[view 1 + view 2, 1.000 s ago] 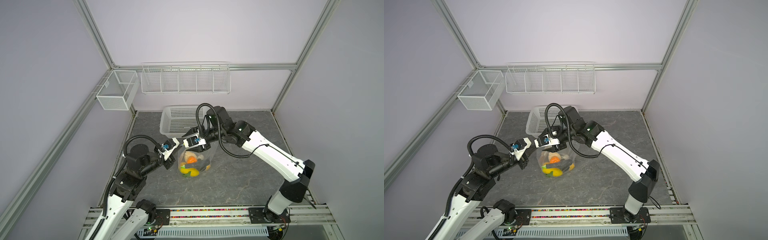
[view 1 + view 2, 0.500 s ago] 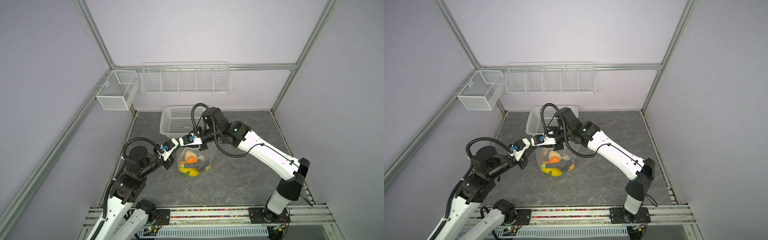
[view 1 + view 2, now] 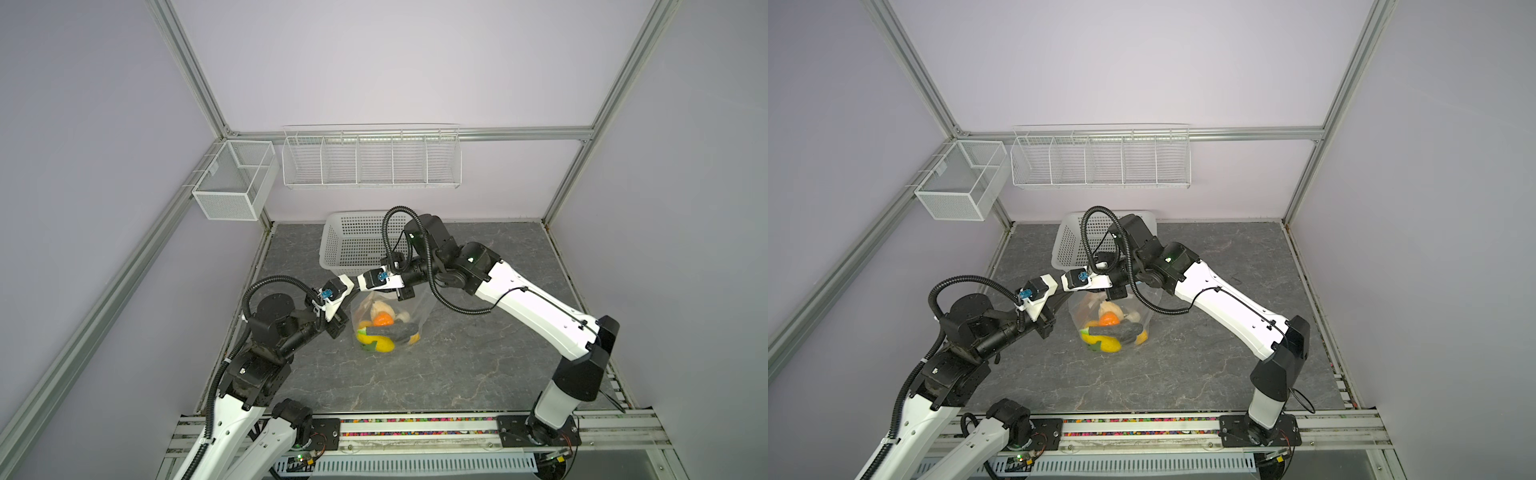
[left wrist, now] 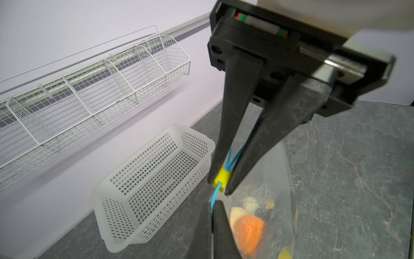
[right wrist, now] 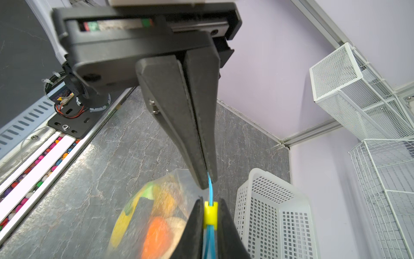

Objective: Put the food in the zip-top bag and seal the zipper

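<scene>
Since a second ago, the right gripper has slid over toward the left gripper, and its jaws have squeezed in. Now they pinch the yellow slider on the blue zipper. The left jaws are shut tight on the zipper, just beside the slider. The zip-top bag hangs under both, with its bottom on the counter and the food inside. A white basket sits close behind. Lots of grey counter lies open in front and to the right.

Top views look down (wrist views closely share zip-top bag).
</scene>
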Action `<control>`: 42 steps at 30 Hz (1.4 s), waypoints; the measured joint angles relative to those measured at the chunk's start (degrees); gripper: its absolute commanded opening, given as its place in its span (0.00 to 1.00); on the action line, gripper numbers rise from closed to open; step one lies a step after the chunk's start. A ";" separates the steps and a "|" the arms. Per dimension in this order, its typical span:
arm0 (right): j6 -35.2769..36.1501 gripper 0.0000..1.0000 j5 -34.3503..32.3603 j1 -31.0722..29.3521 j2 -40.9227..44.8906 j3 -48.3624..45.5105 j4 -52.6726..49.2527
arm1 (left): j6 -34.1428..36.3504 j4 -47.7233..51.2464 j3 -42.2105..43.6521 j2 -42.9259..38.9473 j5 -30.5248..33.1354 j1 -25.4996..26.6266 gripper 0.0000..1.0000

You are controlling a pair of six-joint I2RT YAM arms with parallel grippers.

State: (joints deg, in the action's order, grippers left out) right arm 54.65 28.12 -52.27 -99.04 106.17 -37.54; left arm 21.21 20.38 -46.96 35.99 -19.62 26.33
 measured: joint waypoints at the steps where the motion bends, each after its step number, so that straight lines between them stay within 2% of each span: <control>1: 0.00 0.13 -0.15 0.00 0.00 0.00 0.11 | -0.52 -0.44 0.28 -0.04 0.33 0.00 0.00; 15: -0.02 0.07 -2.54 -0.17 -1.09 0.00 2.89 | -6.38 -3.63 2.14 -0.37 5.11 0.37 0.00; 27: 0.26 0.06 -4.13 -0.35 -1.38 0.07 3.56 | -10.08 -6.34 3.93 -1.11 8.63 0.74 0.00; 42: 0.42 0.06 -6.23 -0.37 -2.38 1.42 2.56 | -20.44 -5.55 3.67 -0.39 19.85 1.07 0.00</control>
State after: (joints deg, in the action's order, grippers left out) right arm 55.07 21.89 -52.64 -101.43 107.59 -34.98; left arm 0.78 14.83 -43.29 35.59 0.23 27.40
